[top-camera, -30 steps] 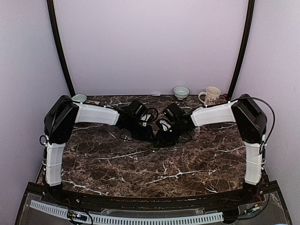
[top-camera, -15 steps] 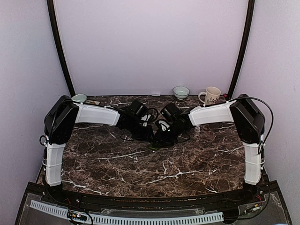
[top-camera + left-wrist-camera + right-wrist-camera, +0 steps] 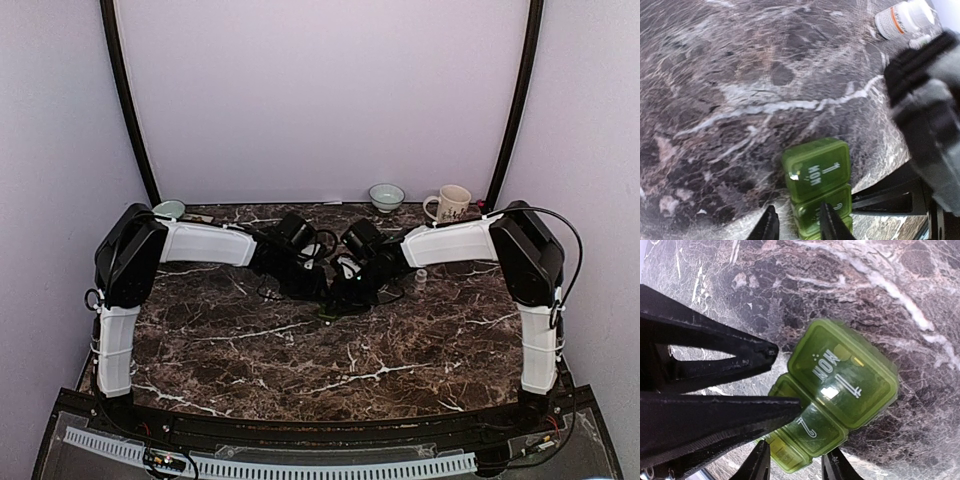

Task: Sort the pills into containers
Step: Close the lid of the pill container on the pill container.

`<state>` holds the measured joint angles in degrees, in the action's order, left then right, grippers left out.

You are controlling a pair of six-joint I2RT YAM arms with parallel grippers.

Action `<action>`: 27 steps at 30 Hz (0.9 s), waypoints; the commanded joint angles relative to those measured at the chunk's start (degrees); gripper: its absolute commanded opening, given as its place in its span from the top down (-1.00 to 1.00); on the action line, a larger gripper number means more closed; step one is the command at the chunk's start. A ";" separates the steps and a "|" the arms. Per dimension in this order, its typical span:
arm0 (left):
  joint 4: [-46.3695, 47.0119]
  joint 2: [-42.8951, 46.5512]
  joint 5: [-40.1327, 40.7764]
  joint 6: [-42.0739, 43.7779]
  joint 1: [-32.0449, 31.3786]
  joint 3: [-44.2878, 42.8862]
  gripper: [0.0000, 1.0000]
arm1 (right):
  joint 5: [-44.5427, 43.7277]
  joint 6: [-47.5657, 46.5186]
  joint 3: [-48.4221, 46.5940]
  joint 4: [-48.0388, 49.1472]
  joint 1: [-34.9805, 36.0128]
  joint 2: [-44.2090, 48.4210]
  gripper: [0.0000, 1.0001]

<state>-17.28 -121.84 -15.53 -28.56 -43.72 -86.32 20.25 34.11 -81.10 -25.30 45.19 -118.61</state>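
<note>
- fingers on the left (image 3: 769,226) stand slightly apart, holding nothing, tips at the edge of the pill organizer (image 3: 815,175).
- right fingers (image 3: 760,462) straddle its other end; whether they grip it cannot be told.
- organizer lies mid-counter (image 3: 740,75); best to pry the mon lid (image 3: 842,372) gently while the right braces.

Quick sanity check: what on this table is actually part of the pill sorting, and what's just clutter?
Job:
green translucent plastic pill organizer
white pill bottle with orange label

Lying about:
cream ceramic mug
pale green bowl at the back
second pale bowl at the far left
</note>
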 commanded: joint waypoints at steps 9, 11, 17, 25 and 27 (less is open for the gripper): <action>-4.31 3.07 5.81 -0.12 0.52 -1.17 0.15 | -4.87 -5.38 2.81 1.30 -0.56 3.30 0.12; -4.34 3.67 6.44 -0.17 0.66 -1.28 0.15 | -4.90 -5.75 2.26 1.31 -0.62 3.98 0.11; -4.13 5.90 8.75 -0.26 1.13 -1.87 0.09 | -4.79 -6.19 0.88 0.88 -0.70 5.85 0.09; -2.46 8.47 10.52 -0.86 1.36 -2.48 0.05 | -5.05 -7.01 0.59 -0.03 -0.77 6.85 0.09; -1.49 10.02 11.94 -1.05 1.32 -1.39 0.00 | -6.09 -7.48 0.76 -0.36 -0.76 8.01 0.09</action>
<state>-19.81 -117.19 -6.39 -29.12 -42.50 -87.35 16.23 28.01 -79.72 -24.80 44.66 -114.41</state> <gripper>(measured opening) 0.479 0.456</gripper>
